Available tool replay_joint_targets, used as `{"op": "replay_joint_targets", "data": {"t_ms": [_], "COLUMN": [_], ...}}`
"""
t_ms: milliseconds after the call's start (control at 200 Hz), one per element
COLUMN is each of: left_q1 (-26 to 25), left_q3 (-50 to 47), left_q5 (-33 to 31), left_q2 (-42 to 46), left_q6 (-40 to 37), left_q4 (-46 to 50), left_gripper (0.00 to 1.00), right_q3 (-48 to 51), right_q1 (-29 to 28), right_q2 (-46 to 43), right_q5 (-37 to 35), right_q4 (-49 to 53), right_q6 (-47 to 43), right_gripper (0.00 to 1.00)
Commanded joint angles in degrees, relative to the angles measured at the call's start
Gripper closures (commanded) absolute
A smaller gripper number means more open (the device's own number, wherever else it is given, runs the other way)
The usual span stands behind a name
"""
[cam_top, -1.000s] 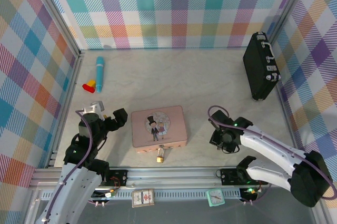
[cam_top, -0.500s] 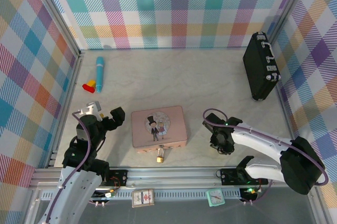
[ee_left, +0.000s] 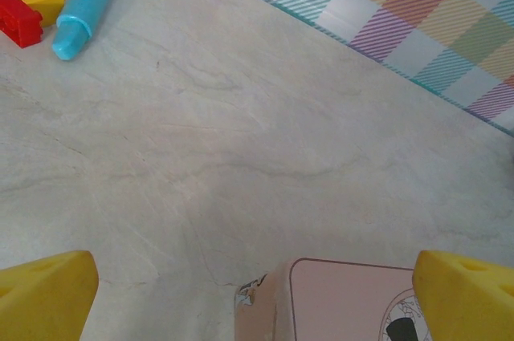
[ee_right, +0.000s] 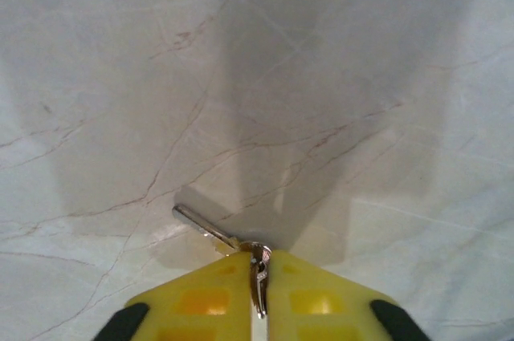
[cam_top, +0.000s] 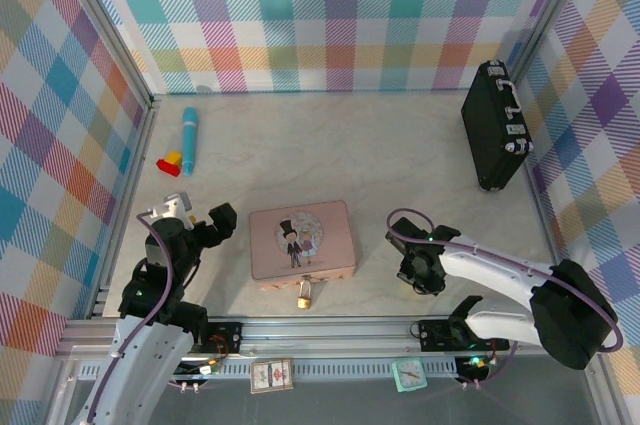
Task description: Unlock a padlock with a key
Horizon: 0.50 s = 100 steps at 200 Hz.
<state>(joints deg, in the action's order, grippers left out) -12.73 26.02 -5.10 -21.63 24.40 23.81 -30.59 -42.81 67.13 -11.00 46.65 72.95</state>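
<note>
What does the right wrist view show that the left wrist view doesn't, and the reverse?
Right wrist view: the key, its head pinched in the shut right gripper, its shaft sticking out to the left.
Left wrist view: a corner of the pink tin, a blue tube, red and yellow blocks, the plaid wall, and the left gripper open.
Shared: the pale marbled table and yellow fingertips at the bottom edge.
</note>
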Motion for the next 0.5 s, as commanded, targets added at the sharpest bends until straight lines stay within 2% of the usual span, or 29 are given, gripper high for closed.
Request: {"op": "replay_joint_targets", "data": {"t_ms": [0, 40, 265, 425, 495], "left_q1": [-0.40, -0.43, -0.45, -0.45, -0.45], "left_q3": [-0.61, -0.78, -1.68, 0.03, 1.14], "left_q5": [-0.98, -0.97, 1.87, 6.16, 10.56], "left_q2": [0.31, 0.12, -5.01, -9.39, -11.03], "left_q6": [-0.41, -0.42, 0.09, 0.12, 2.44], "left_q4": [-0.94, -1.15, -4.70, -5.95, -7.21], "left_gripper": [0.00, 0.00, 0.00, 0.00, 0.00], "right_q3": [0.95, 0.44, -3.26, -4.42, -5.15], "right_q1": [-0.44, -0.48, -0.43, -0.38, -0.41], "right_q2": [-0.15, -0.93, -11.02, -19.95, -22.33], "right_q5": [-0.62, -1.20, -6.27, -5.11, -3.31], "right_q4": [-0.28, 0.43, 2.74, -7.04, -13.01], "right_q6": [0.09, -0.33, -5.39, -14.14, -16.91], "right_gripper": [0.96, 1.00, 1.00, 1.00, 1.00]}}
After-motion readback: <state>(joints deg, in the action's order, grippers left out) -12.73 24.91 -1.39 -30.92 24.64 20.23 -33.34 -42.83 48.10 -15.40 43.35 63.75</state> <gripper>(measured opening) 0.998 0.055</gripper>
